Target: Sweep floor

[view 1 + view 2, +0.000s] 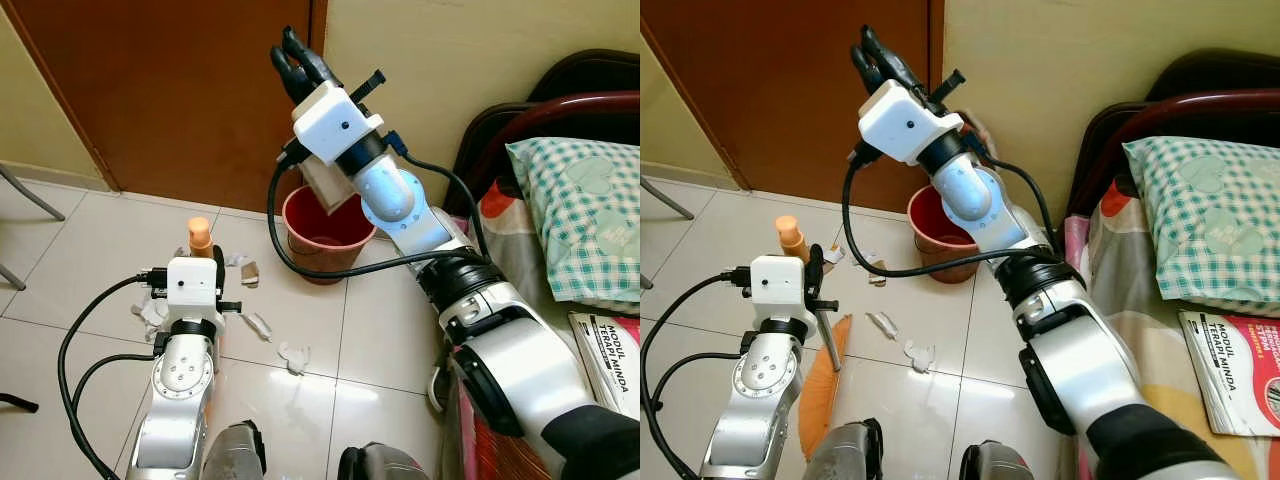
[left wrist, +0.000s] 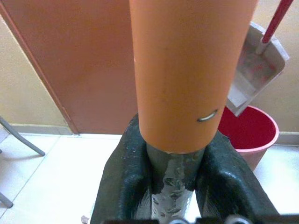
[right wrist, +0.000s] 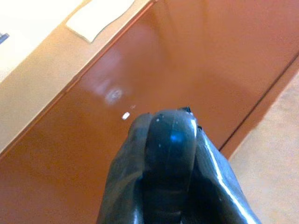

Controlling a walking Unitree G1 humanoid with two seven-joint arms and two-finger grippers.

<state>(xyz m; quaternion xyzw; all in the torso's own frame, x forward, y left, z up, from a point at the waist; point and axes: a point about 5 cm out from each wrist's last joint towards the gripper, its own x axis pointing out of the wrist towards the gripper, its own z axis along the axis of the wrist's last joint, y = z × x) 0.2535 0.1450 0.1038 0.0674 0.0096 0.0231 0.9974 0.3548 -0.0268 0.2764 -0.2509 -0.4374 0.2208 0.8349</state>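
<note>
Left wrist view: my left gripper (image 2: 175, 186) clamps the broom handle (image 2: 187, 70); right gripper (image 1: 297, 57), closed on nothing, is raised by the door.

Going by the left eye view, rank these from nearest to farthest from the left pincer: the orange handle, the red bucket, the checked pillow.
1. Orange handle: right at the left pincer, clamped between its fingers in the left wrist view.
2. Red bucket: on the floor to the pincer's right, by the door.
3. Checked pillow: on the bed at the far right.
</note>
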